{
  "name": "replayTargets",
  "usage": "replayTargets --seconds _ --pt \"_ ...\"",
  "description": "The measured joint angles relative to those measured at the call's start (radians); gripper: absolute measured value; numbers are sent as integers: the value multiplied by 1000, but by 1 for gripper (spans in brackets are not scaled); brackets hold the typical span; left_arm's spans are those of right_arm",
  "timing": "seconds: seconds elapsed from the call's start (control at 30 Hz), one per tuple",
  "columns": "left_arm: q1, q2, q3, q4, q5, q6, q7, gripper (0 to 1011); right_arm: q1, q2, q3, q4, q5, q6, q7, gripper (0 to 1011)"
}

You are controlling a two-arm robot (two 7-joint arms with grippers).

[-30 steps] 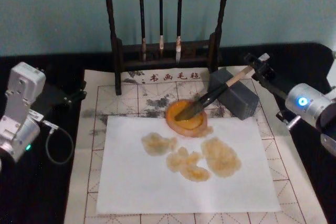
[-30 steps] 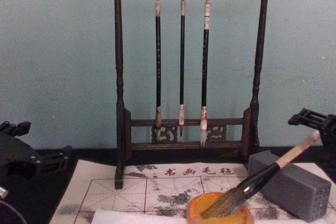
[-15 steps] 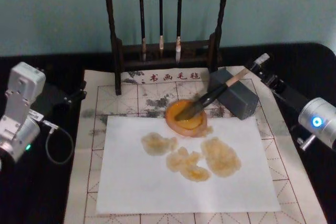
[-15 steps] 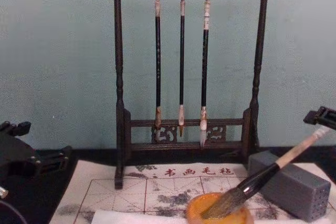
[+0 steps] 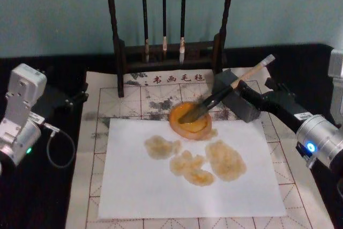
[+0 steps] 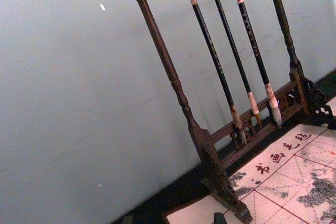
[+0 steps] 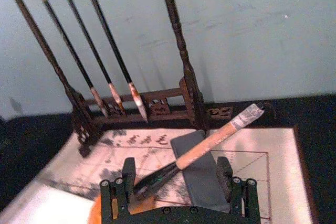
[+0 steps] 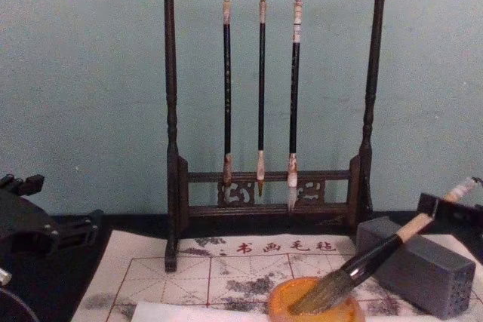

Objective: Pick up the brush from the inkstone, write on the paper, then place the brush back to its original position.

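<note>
Leaning on a slant, your thick calligraphy brush with pale wooden handle (image 5: 225,93) rests its grey-brown bristles in the round orange-yellow inkstone (image 5: 189,120); its long axis rises toward your far right, shaft propped across the grey rectangular block (image 5: 239,100). Right pincer (image 5: 252,93): released, jaws spread either side of the handle, not touching. Left pincer (image 5: 75,98): parked at the bench's left edge. Behind stands the dark wooden rack (image 5: 169,52); white paper (image 5: 187,175) lies near.
</note>
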Motion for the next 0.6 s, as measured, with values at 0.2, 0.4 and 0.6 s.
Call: replayTargets --seconds 0.2,0.4,0.6 --pt "0 0 0 0 0 0 0 1001 7 14 -37 14 -149 -28 -20 1000" --pt "0 0 0 0 0 0 0 1001 13 23 -62 23 -252 -32 -26 1000" --pt "0 0 0 0 0 0 0 1001 14 23 -69 28 -291 -33 -29 1000"
